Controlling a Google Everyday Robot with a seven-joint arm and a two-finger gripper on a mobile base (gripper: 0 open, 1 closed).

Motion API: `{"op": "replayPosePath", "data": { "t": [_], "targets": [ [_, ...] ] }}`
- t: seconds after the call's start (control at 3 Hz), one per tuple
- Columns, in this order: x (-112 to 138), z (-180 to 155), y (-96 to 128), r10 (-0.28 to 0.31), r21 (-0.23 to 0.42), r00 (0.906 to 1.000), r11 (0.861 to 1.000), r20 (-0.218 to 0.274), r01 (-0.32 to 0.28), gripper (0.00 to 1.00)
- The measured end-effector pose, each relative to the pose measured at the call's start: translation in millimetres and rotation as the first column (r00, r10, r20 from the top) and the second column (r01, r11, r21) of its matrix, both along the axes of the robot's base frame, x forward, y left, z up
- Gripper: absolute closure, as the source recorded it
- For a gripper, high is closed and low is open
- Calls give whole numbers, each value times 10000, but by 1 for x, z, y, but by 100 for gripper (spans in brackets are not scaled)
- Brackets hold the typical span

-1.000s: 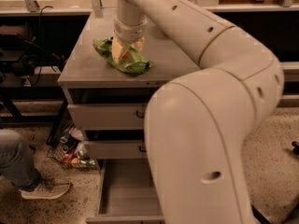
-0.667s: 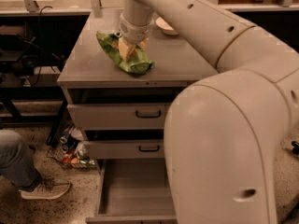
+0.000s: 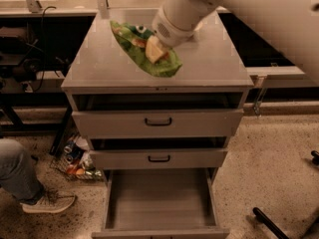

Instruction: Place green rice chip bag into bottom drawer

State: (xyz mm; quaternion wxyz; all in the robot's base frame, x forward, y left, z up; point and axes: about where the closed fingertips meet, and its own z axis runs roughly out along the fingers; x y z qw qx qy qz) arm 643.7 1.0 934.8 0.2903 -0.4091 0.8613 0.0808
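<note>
One green rice chip bag (image 3: 168,66), one gripper (image 3: 155,51) and one grey cabinet (image 3: 234,101) with three drawers are before you. Two shallow drawers, the upper (image 3: 109,124) and the middle (image 3: 204,158), each carry one black handle (image 3: 158,121); you cannot see what they hold. One bottom drawer (image 3: 159,198) stands pulled out, straight below the fingers and nearer to the camera, and shows you its plain grey floor. Low and to the left of the fingers, on the ground beside the cabinet, one wire basket (image 3: 75,162) holds cans and bottles, and one shoe (image 3: 47,203) stands nearer still.

Note that the bag is held up above the tabletop (image 3: 219,63), its middle pinched in the pale fingers (image 3: 152,48), which reach down from the arm at upper right. Its long axis runs diagonally: one end points away and left of the fingers, the other toward the camera and right of them. Its printed patch faces up beside the fingers.
</note>
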Motion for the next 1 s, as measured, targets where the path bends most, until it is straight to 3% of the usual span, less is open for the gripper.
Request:
{"op": "replayPosePath", "data": {
  "t": [0.33, 0.67, 1.0],
  "targets": [
    [-49, -2, -34, 1199, 483, 9925, 9915, 216, -1208, 100],
    [-47, -1, -36, 1462, 249, 9884, 9888, 422, -1473, 100],
    [-55, -6, -31, 1786, -202, 9835, 9838, 296, -1780, 100]
  ]
}}
